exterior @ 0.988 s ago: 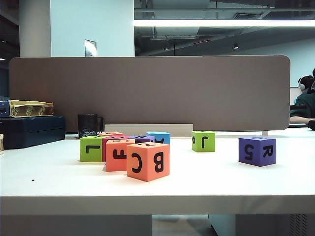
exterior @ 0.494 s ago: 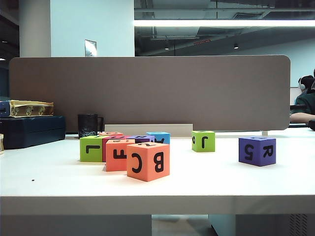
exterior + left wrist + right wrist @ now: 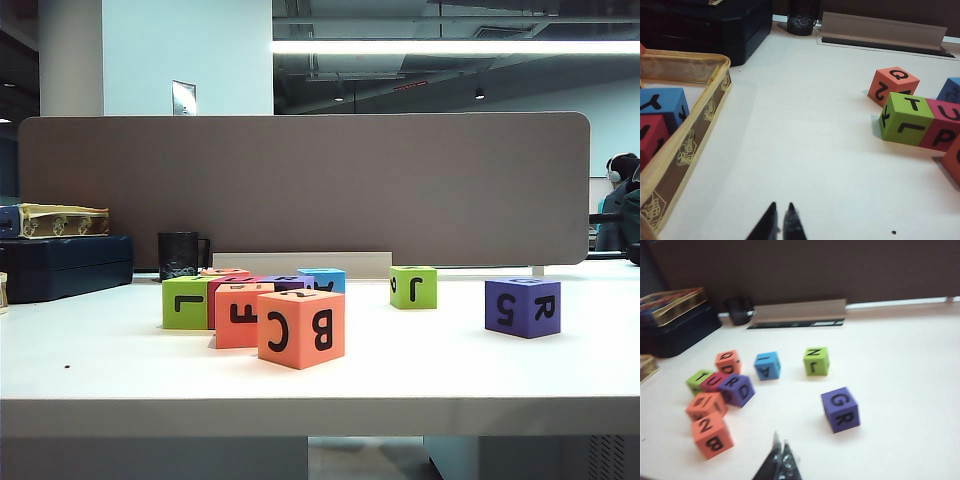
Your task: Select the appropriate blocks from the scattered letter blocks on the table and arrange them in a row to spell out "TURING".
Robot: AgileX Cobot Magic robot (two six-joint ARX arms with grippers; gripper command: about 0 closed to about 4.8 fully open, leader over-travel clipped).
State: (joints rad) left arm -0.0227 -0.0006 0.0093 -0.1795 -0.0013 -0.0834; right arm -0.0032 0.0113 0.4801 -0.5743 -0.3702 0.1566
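Observation:
The blocks lie scattered on the white table point(image 3: 480, 370). In the right wrist view a purple G/R block point(image 3: 840, 409) sits nearest my right gripper point(image 3: 780, 442), which is shut, empty and above bare table. Beyond it are a lime green N block point(image 3: 816, 361), a blue block point(image 3: 767, 365), a purple R/D block point(image 3: 737, 389), a magenta U block point(image 3: 715, 381) and a lime green T block point(image 3: 699, 380). My left gripper point(image 3: 782, 206) hangs shut and empty over bare table, well short of the lime green T block point(image 3: 905, 118) and the magenta block point(image 3: 945, 125). Neither gripper shows in the exterior view.
Orange cubes stand in the cluster: C/B point(image 3: 301, 327), F point(image 3: 240, 315) and Q point(image 3: 892, 86). A yellow-rimmed tin point(image 3: 690, 150) holding spare blocks lies beside my left gripper. A dark case point(image 3: 65, 265), a black cup point(image 3: 178, 255) and a grey partition point(image 3: 300, 190) line the back.
No block has moved in the exterior view. Only the person at the far right edge has shifted a little.

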